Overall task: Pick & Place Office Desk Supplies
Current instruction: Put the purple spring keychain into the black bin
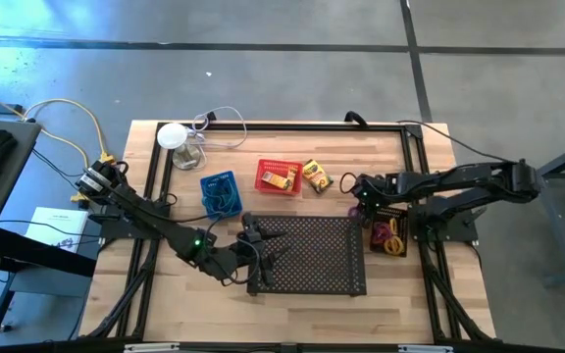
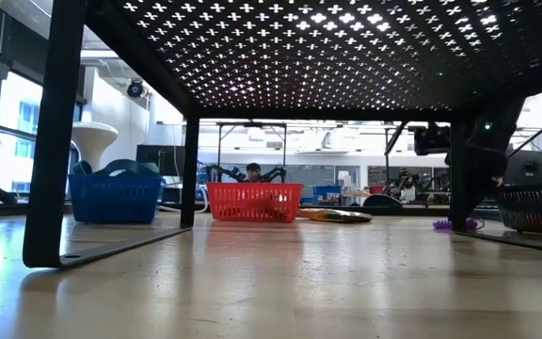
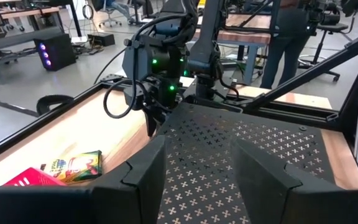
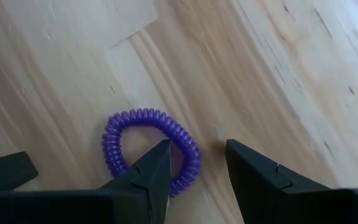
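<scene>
Apparently the task is only partly done: the red basket (image 1: 278,177) holds a crayon box (image 1: 279,180), but a second one (image 1: 316,176) lies at its 3 o'clock. The right gripper (image 4: 194,163) hovers half-open, empty, over a purple loop (image 4: 149,149); the left gripper (image 3: 197,163) waits part open above the tray (image 1: 312,257).

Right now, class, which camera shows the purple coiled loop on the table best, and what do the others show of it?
The right wrist view: the purple loop lies on bare wood, partly hidden by the left finger of the right gripper, whose fingers are apart. The low view shows it only as a small far shape. In the high view it is small and partly hidden, and the left wrist view misses it.
</scene>
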